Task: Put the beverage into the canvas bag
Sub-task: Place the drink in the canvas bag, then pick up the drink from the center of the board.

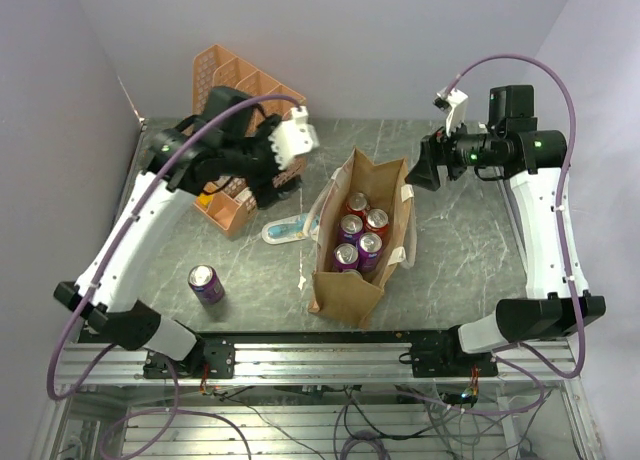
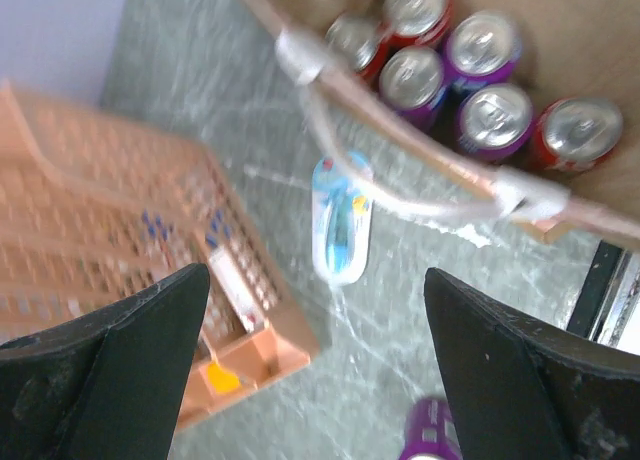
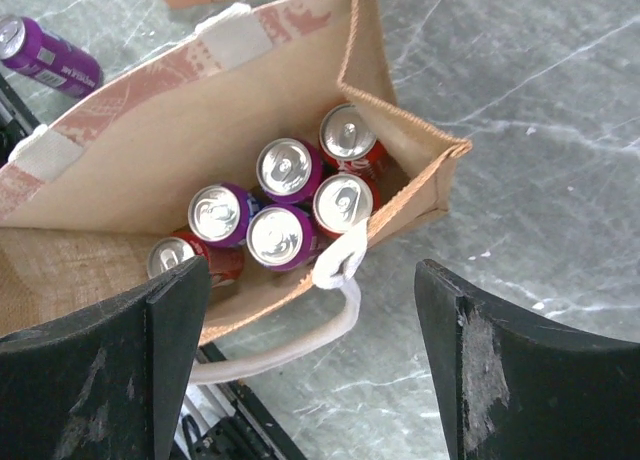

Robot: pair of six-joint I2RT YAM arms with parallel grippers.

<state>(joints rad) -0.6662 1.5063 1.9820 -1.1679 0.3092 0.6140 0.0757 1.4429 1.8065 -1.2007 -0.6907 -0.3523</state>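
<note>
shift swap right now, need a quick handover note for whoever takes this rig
Left gripper: open, empty, above the table between the orange organiser and the canvas bag.
Right gripper: open, empty, just right of the bag.
Done: six cans stand upright inside the bag, mid-table.
Left: one purple can stands on the table left of the bag; it goes in.

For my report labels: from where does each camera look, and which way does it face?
Top external: above and behind the bases, looking down on the table; the left arm and right arm show.
Left wrist: on the left arm, looking down past the left gripper at the orange organiser.
Right wrist: on the right arm, looking down past the right gripper into the canvas bag.
Shared: all three show the cans in the bag and the purple can outside.
</note>
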